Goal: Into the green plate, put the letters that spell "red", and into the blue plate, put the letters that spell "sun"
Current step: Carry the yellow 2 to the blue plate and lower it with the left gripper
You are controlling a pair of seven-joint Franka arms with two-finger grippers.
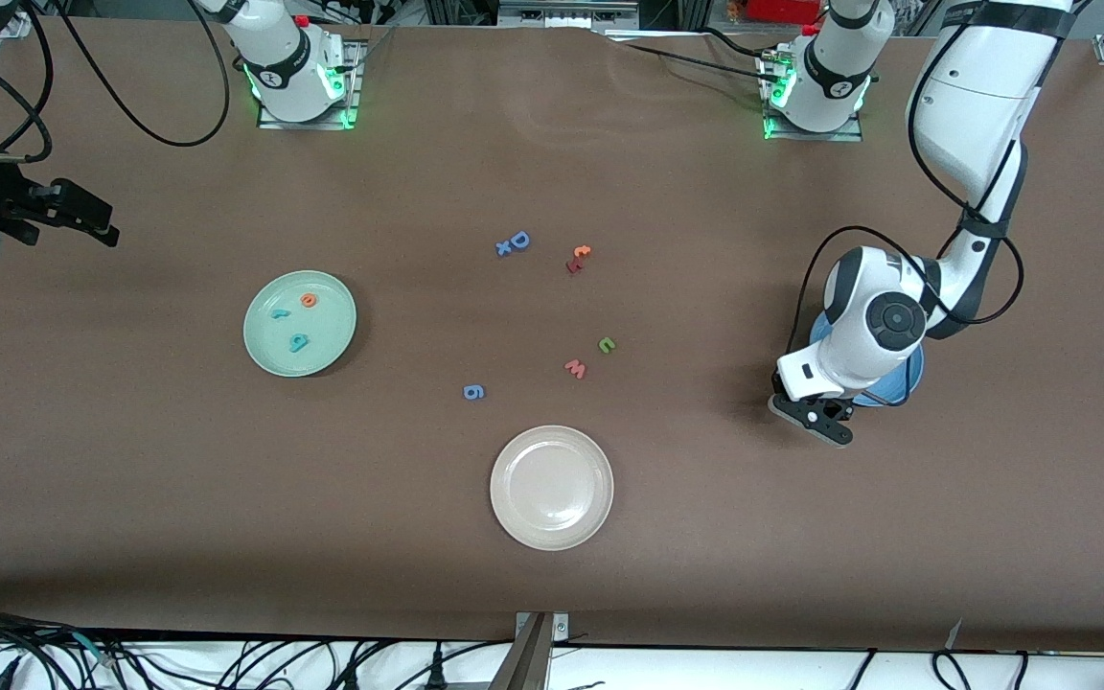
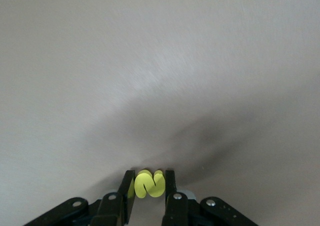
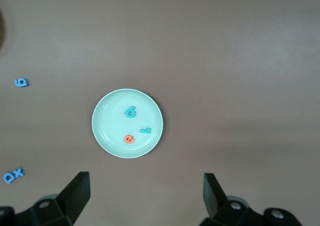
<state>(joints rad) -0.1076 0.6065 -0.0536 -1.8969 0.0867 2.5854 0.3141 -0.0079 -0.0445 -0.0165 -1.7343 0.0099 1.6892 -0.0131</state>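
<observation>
- Where the left gripper [image 2: 146, 186] pinches down, a yellow "s" [image 2: 148, 183] sits squeezed between its two fingers, seen clearly only from the left wrist view.
- From the front view that letter is hidden; only the gripper's dark fingers [image 1: 825, 419] show low by the table, just beside the blue plate [image 1: 907, 381].
- Most of the blue plate is covered by the left arm's white wrist, so I cannot tell what lies in it; only a sliver of rim peeks out.
- Bent sharply at the elbow, the left arm reaches down from its base at its own end of the table, wrist pointing at the surface.
- Over at the right arm's end, the right gripper [image 3: 145, 191] hangs high over the table with its fingers spread wide and nothing between them; the arm waits.
- Below it lies the green plate [image 1: 269, 350], holding the orange "e" [image 1: 308, 300], the teal "d" [image 1: 298, 341] and the small teal "r" [image 1: 278, 312].
- Out on the bare table, near the middle, the green "u"/"n" shape [image 1: 607, 344] lies just beside the pink-red "w" [image 1: 575, 368].
- A blue "g" [image 1: 473, 391], a blue capital "D" [image 1: 517, 241] and an orange "t" [image 1: 580, 253] lie scattered around them.
- Nearest the front camera sits the cream-white plate [image 1: 504, 508].
</observation>
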